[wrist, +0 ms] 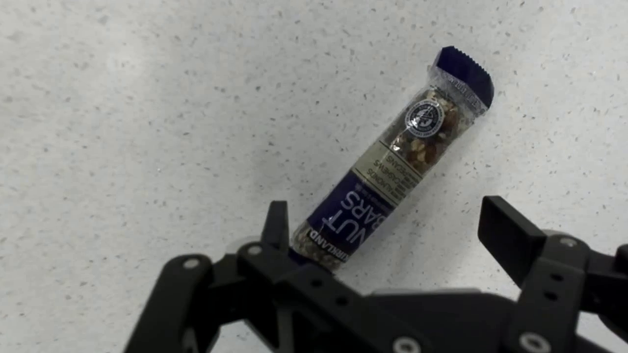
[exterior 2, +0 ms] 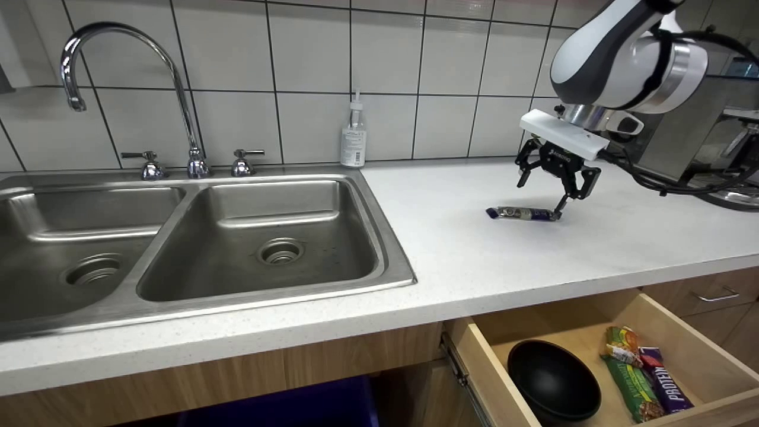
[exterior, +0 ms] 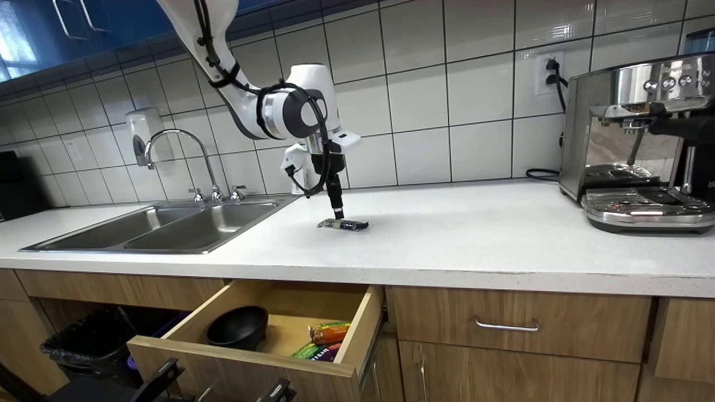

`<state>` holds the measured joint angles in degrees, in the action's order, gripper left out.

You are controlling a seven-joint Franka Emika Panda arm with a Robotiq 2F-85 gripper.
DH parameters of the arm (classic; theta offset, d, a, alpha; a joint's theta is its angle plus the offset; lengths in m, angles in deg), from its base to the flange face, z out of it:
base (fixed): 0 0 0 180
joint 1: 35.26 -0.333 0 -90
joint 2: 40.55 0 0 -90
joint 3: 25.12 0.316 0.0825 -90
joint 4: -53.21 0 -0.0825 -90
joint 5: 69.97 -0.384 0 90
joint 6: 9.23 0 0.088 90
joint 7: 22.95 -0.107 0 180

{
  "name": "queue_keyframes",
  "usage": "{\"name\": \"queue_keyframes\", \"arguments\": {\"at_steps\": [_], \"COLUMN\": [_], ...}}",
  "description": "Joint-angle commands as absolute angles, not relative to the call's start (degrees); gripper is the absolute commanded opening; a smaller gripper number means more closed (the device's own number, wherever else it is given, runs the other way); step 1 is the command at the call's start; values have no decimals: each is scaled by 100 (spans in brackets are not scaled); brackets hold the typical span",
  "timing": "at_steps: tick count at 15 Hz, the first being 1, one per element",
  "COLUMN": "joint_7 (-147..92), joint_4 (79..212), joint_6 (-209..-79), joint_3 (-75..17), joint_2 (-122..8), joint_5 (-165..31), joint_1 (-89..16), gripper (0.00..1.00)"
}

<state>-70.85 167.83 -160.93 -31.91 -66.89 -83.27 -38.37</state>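
A nut bar [wrist: 387, 171] in a clear and dark blue wrapper lies flat on the white counter [exterior: 475, 240], seen in all three views. My gripper [wrist: 385, 211] points down over it with its jaws wide apart and nothing held. In the wrist view the bar runs at a slant, and its near blue end is partly hidden by the left finger [wrist: 276, 223]. The right finger [wrist: 510, 235] stands well off from the bar. In an exterior view the gripper [exterior 2: 541, 193] has one fingertip low at the bar's end; whether they touch, I cannot tell.
Below the counter a drawer [exterior: 240, 365] is pulled out, holding a black bowl [exterior 2: 554, 379] and several snack packets [exterior 2: 631, 385]. A double sink [exterior 2: 384, 237] with a faucet [exterior 2: 172, 65], a clear bottle [exterior 2: 354, 142] and a coffee machine [exterior: 648, 134] flank the spot.
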Motion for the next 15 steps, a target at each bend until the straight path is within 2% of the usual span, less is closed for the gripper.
{"name": "queue_keyframes", "arguments": {"at_steps": [1,15], "joint_7": [-7442,-7794], "joint_4": [16140,15047], "joint_6": [-15632,-14991], "joint_3": [-3294,-3361], "joint_2": [-7097,-7959], "joint_5": [-8164,-8022], "joint_1": [-3931,-3967], "gripper": [100,100]}}
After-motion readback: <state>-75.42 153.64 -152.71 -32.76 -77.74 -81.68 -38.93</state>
